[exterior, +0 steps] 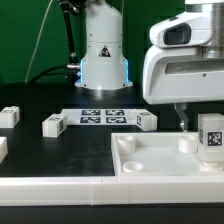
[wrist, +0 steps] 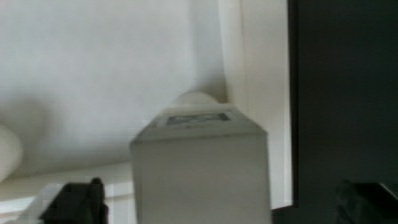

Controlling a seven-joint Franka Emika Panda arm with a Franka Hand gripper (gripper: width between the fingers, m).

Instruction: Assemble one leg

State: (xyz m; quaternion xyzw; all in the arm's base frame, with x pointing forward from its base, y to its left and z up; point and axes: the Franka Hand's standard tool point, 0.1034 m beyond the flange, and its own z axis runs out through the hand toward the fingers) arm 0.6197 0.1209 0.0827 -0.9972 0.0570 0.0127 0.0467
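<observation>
Tool (exterior: 197,118) is at the worktop's (exterior: 60,150) near corner on the exterior view's right, directly over the leg (exterior: 211,137). The leg is upright with its tag facing the exterior camera. It stands on the tray-like panel (exterior: 160,160), at the panel's corner on the exterior view's right.

Wrist view: the leg runs down the middle between the two dark fingertips (wrist: 75,202) with a visible gap on each side, so the tool is spread and not pinching the leg. The far end of the leg seems to meet a round socket of the panel, but the picture is soft there and I can't confirm it's seated. Dark worktop shows just beside the panel edge next to the leg.

Rest of the worktop:
- Three loose legs lie in a rough row across the middle. One (exterior: 9,117) is at the edge on the exterior view's left, one (exterior: 53,125) is near it, and one (exterior: 146,120) is just behind the panel's far rim.
- The marker board (exterior: 103,115) lies flat between the second and third, in front of the arm base (exterior: 103,55).
- A white part (exterior: 2,150) is cut off at the edge on the exterior view's left; can't tell what it is.
- A white strip (exterior: 60,186) runs along the near edge.
</observation>
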